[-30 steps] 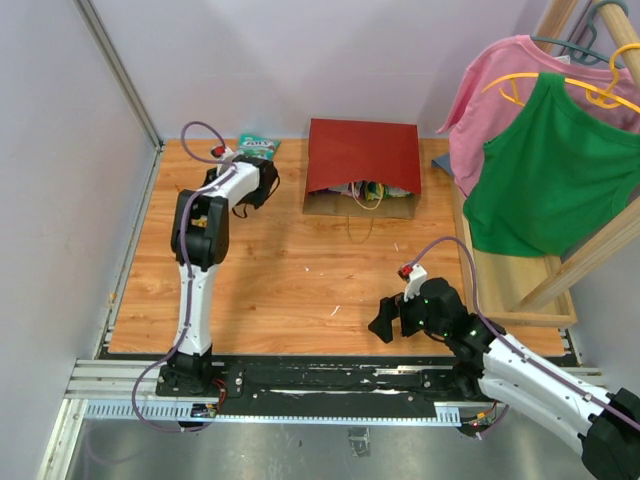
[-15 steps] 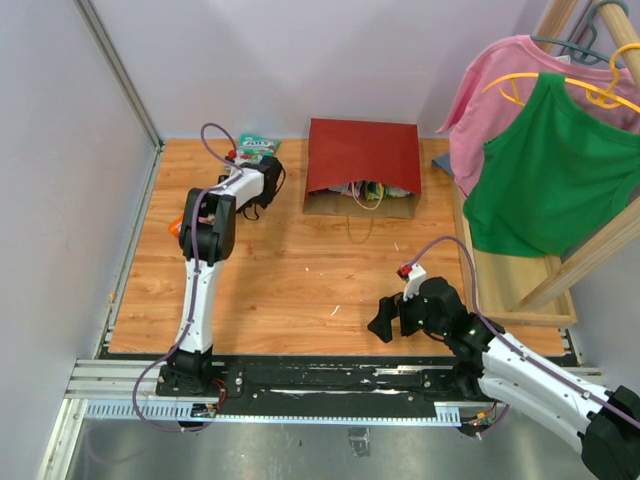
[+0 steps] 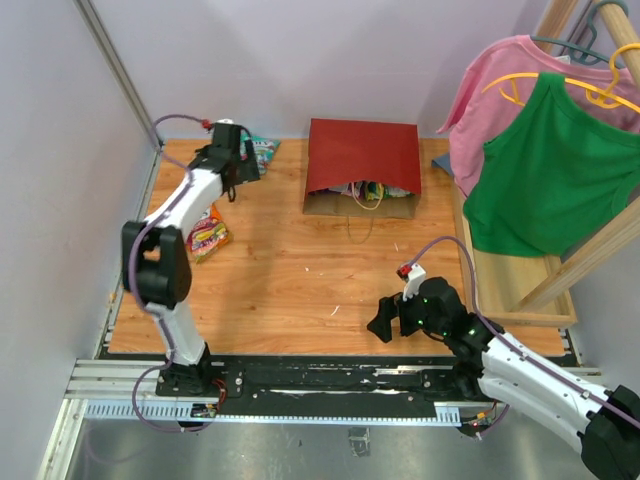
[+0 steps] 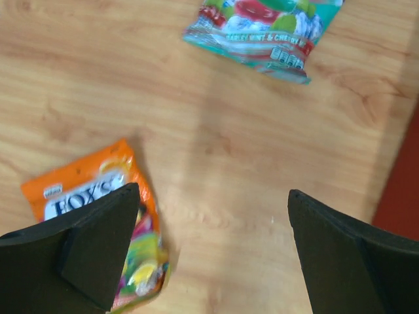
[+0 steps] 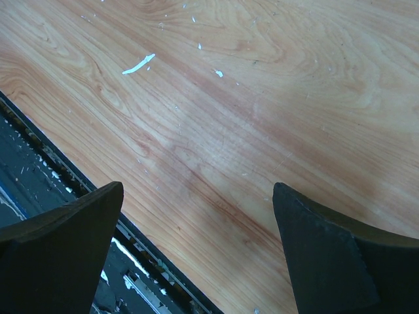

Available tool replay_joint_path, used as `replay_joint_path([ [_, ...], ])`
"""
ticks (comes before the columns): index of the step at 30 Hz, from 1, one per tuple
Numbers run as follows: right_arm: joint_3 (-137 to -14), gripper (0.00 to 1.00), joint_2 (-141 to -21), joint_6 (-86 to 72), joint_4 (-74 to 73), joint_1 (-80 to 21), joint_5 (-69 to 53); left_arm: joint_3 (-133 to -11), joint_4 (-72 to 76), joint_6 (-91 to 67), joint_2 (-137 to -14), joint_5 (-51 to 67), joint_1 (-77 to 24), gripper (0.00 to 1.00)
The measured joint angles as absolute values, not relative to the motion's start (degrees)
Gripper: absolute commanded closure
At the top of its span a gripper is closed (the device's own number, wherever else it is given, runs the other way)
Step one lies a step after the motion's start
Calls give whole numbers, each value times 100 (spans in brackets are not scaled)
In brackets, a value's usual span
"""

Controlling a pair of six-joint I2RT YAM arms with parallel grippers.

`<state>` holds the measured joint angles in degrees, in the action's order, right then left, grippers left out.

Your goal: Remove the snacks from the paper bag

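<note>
Left claw (image 4: 213, 196), jaws spread wide and holding nothing, hangs over the far left corner of the wooden surface (image 3: 300, 270), where two snacks lie outside the bag (image 3: 362, 160): an orange packet (image 4: 85, 186), partly hidden behind one finger in the wrist view, and a teal packet (image 4: 262, 33) a little beyond, near the back wall. Right claw (image 5: 196, 196), equally agape and empty, sits low over bare wood at the near edge, well apart from the work. The dark red bag lies on its side at the back centre, its brown mouth toward the arms, with more snacks (image 3: 368, 190) bunched in the opening and a thin handle (image 3: 360, 225) trailing onto the wood. By the look of it the job is partly done, and the next reach goes to the orange packet. Trouble is likeliest at the bag's mouth: the bag looks light and unanchored, so a finger that hooks the handle or pinches the kraft lip along with a packet could drag the whole bag forward instead of emptying it. Glossy wrappers may also slide out of a shallow pinch, and anything deeper inside cannot be seen from here. A careless drop by the left arm would land on the orange packet.
</note>
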<state>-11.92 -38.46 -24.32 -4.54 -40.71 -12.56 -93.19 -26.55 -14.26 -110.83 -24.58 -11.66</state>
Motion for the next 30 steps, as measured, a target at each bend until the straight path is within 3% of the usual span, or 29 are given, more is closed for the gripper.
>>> replay_joint_path([
  [3, -1192, 2, -3846, -2432, -454, -4071, -1262, -7789, -2071, -1802, -9647, -1730, -744, 6],
  [8, -1175, 2, -3846, -2429, -397, -4071, -1326, -5710, -1675, -2445, -7542, -1428, -471, 2],
  [13, -1175, 2, -3994, -2427, -377, -4071, -1422, -4440, -1417, -3011, -6517, -701, 167, 2],
  [16, -1175, 2, -3968, -2425, -381, -4071, -1490, -3986, -1288, -3251, -6469, -314, 812, 2],
  [22, -1173, 2, -3750, -2427, -438, -4071, -1500, -3750, -1000, -3459, -6984, -169, 919, 11],
  [24, -1173, 1, -3699, -2427, -438, -4071, -1503, -3732, -821, -3485, -7293, -161, 921, 17],
  [28, -1173, 2, -3708, -2427, -445, -4071, -1505, -3745, -624, -3479, -7745, -207, 919, 38],
  [30, -1170, 2, -3706, -2427, -445, -4071, -1505, -3813, -607, -3463, -7999, -309, 919, 39],
])
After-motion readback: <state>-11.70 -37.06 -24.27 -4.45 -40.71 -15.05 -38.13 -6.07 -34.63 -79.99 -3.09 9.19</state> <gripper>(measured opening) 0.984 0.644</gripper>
